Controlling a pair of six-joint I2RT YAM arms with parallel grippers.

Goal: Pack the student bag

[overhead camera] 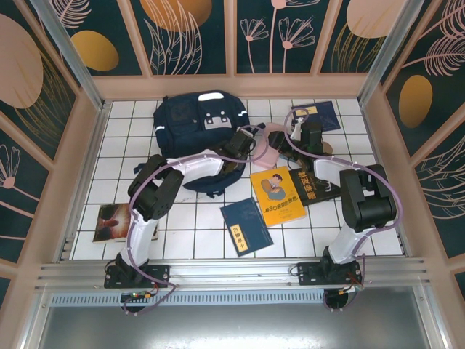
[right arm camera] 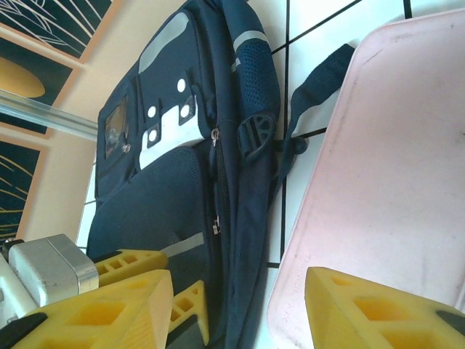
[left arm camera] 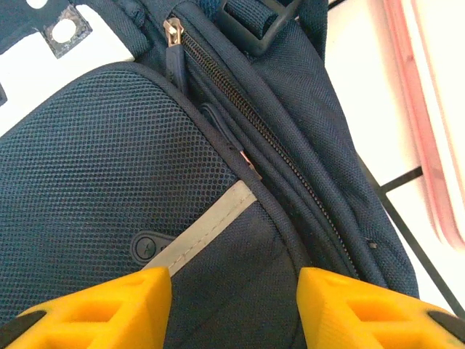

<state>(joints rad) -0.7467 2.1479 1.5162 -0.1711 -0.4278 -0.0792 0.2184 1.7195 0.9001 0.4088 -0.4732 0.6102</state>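
The student bag (overhead camera: 195,122), a big navy backpack with white-grey buckle patches, lies flat at the back of the tiled table. My left gripper (overhead camera: 245,142) is at its right lower corner. In the left wrist view it (left arm camera: 234,298) stands open, yellow fingers apart over the mesh pocket and grey stripe of the bag (left arm camera: 109,160), zipper closed beside it. My right gripper (overhead camera: 280,147) is just right of the bag. In the right wrist view it (right arm camera: 240,313) is open, straddling the bag's side (right arm camera: 174,189) and a pink flat case (right arm camera: 378,167). The left gripper's fingers (right arm camera: 134,263) are just over the bag.
A yellow book (overhead camera: 277,195), a dark book with orange lettering (overhead camera: 317,183) and a navy book (overhead camera: 245,225) lie near the front. Another navy book (overhead camera: 320,115) is at the back right, a brown one (overhead camera: 112,222) at the left. Walls enclose the table.
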